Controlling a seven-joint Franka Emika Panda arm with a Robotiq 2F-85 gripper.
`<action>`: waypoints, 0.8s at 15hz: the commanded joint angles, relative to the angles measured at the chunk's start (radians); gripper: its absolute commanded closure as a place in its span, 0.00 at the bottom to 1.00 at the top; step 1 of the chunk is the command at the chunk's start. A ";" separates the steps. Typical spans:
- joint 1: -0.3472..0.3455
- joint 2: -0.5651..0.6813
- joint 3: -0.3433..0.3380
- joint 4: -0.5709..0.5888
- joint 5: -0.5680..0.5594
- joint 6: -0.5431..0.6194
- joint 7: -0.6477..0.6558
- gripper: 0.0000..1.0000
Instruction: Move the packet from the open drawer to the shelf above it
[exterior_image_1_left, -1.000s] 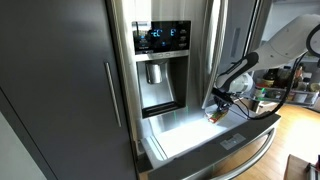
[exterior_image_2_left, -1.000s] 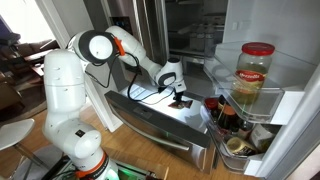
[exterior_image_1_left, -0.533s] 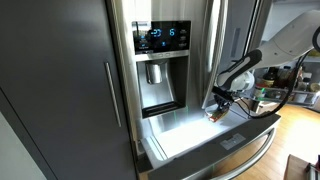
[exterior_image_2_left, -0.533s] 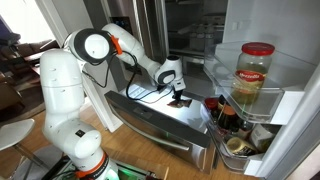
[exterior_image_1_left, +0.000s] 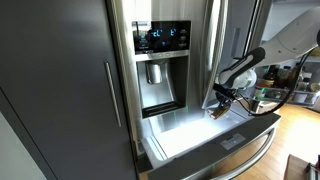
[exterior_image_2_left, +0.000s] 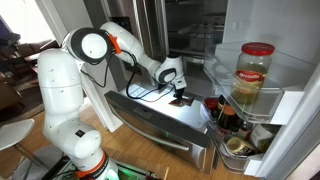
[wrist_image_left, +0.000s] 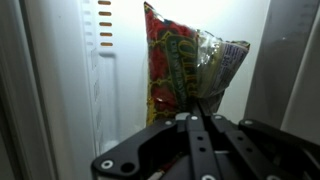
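Observation:
My gripper (wrist_image_left: 195, 118) is shut on the packet (wrist_image_left: 185, 60), a crinkled packet with green, red and yellow print that sticks up from the jaws. In both exterior views the gripper (exterior_image_1_left: 217, 106) (exterior_image_2_left: 180, 94) holds the packet (exterior_image_1_left: 212, 114) just above the open drawer (exterior_image_1_left: 245, 150) (exterior_image_2_left: 160, 122), over its white interior near the fridge side. The fridge shelves (exterior_image_2_left: 200, 40) lie above and behind the gripper. The packet is small but visible in the exterior view from the arm's side.
The fridge door (exterior_image_2_left: 290, 110) stands open with a large jar (exterior_image_2_left: 254, 75) and bottles (exterior_image_2_left: 222, 115) in its bins. The dispenser door (exterior_image_1_left: 160, 60) is shut beside a tall dark cabinet (exterior_image_1_left: 60, 90). The robot base (exterior_image_2_left: 109, 170) stands left of the drawer.
The arm has shifted very slightly upward with the packet still in the jaws; nothing else moved.

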 joint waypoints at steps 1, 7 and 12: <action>0.007 -0.088 -0.030 -0.031 -0.094 -0.031 0.066 0.99; -0.010 -0.181 -0.015 -0.018 -0.168 -0.114 0.088 0.99; -0.034 -0.211 0.007 0.015 -0.161 -0.084 0.045 0.99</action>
